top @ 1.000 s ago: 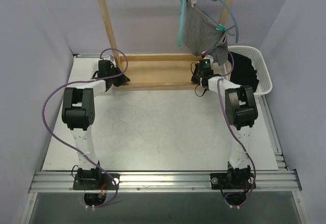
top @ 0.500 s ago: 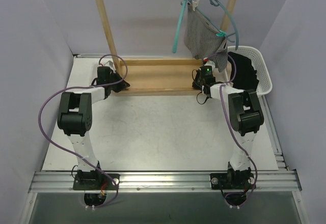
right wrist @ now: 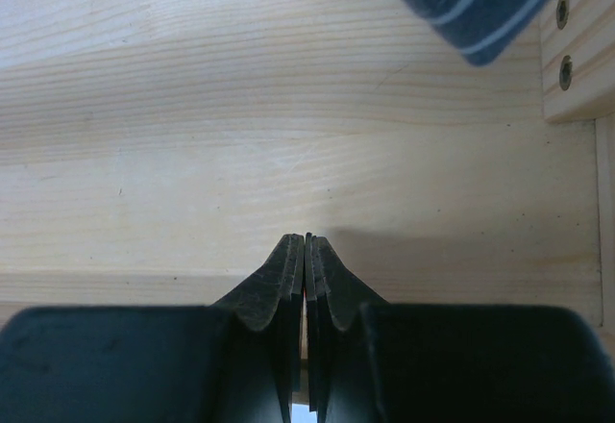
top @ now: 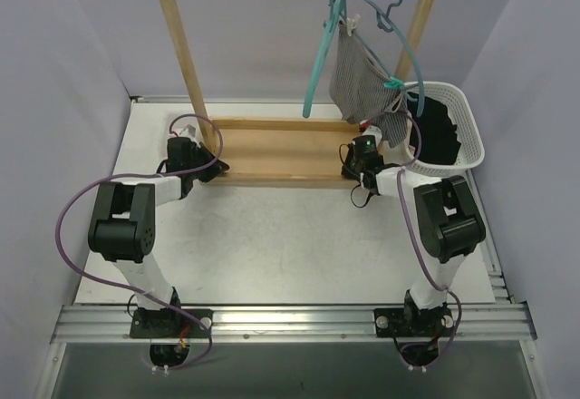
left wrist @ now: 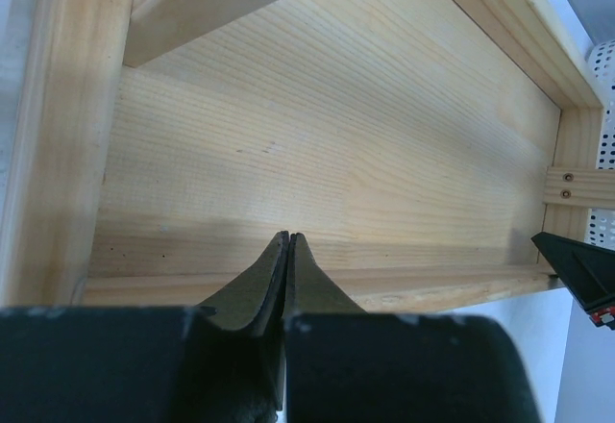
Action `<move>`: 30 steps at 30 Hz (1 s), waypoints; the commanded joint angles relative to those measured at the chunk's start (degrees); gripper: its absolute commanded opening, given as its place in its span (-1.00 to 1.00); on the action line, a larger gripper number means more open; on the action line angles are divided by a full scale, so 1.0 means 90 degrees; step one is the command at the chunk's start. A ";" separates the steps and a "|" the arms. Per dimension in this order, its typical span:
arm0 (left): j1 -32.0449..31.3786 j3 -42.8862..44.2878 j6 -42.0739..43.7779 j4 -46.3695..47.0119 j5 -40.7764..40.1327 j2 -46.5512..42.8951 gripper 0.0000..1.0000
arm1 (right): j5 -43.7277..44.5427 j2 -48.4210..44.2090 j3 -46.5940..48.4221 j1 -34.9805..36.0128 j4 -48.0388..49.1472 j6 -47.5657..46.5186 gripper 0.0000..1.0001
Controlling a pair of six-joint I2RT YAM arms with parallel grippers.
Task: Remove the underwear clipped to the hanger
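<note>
A grey striped pair of underwear (top: pixel 358 77) hangs clipped to a teal hanger (top: pixel 315 63) on the top bar of the wooden rack (top: pixel 186 63). Its blurred lower edge shows at the top of the right wrist view (right wrist: pixel 471 0). A black pair of underwear (top: pixel 439 131) lies in the white basket (top: pixel 471 122). My right gripper (top: pixel 366 138) is shut and empty, low over the rack's base board (right wrist: pixel 288 106), just below the hanging pair (right wrist: pixel 307 237). My left gripper (top: pixel 216 165) is shut and empty at the base's left end (left wrist: pixel 288 236).
The rack's wooden base (top: pixel 281 141) lies between the two grippers, with uprights at the left and at the right (top: pixel 419 27). The basket stands right of the rack by the right wall and shows in the left wrist view (left wrist: pixel 603 106). Purple cables loop beside both arms.
Both arms have folded down, elbows drawn towards the near edge, grippers still at the rack's base. The rack's top bar has come into the top view.
</note>
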 commanded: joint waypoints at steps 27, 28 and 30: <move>-0.0087 -0.1123 -0.0070 -0.2154 0.1205 -0.4394 0.88 | -0.0294 -0.5146 -0.0764 0.2573 -0.2985 -0.0951 0.93; -0.0087 -0.1103 -0.0041 -0.2242 0.1225 -0.4473 0.88 | -0.0334 -0.5399 -0.0735 0.2728 -0.3112 -0.0883 0.93; -0.0106 -0.1103 -0.0021 -0.2370 0.1361 -0.4697 0.88 | -0.0433 -0.5712 -0.0628 0.2817 -0.3230 -0.0698 0.90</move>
